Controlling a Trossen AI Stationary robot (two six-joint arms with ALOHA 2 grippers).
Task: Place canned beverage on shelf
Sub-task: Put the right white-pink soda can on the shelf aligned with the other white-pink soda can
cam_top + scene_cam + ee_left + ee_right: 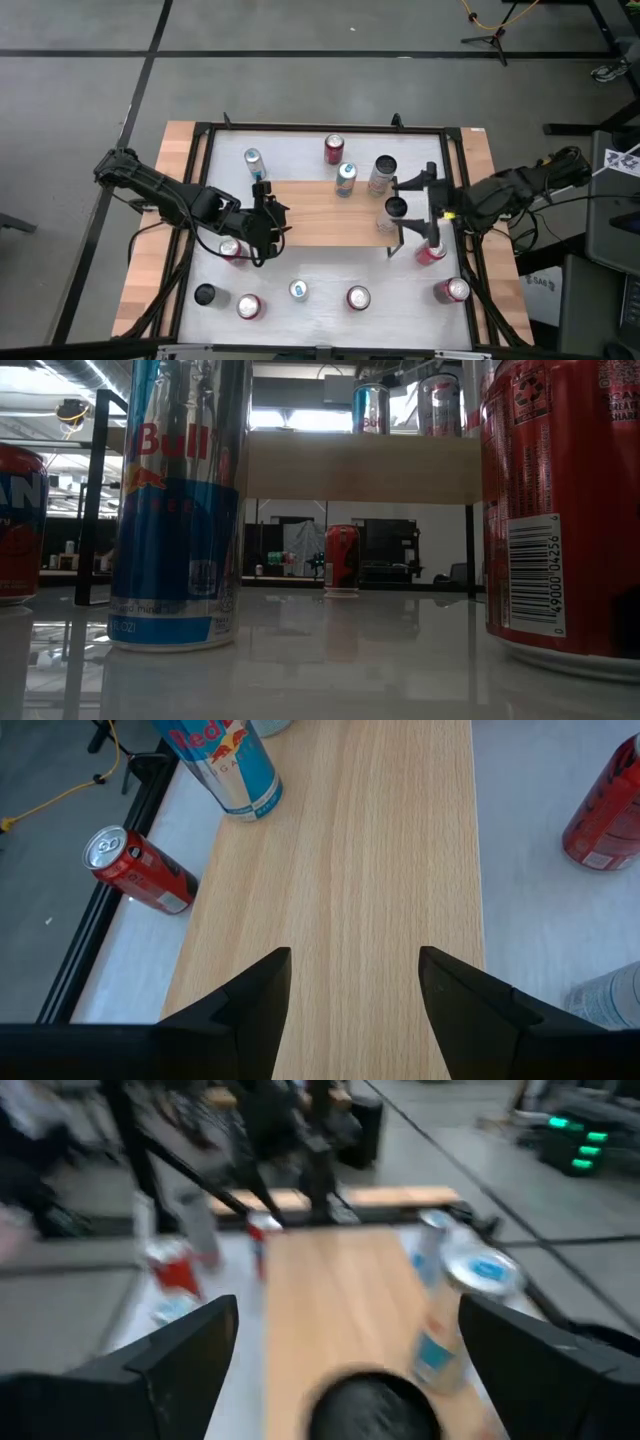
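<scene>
Grey floor surrounds a white tabletop where the shelf, a light wooden board on black legs, lies long side across between the two arms. Three cans already stand on the shelf: a blue-and-silver one, a pale one and a dark-topped can at the shelf's right end. The right gripper is at that end with its jaws spread wide, the dark-topped can upright directly between them; I judge it not clamped, so the coming move turns on that straight-ahead line. The left gripper hovers over the shelf's left end, jaws open and empty. Loose cans such as a red one stand on the tabletop near the shelf's front.
</scene>
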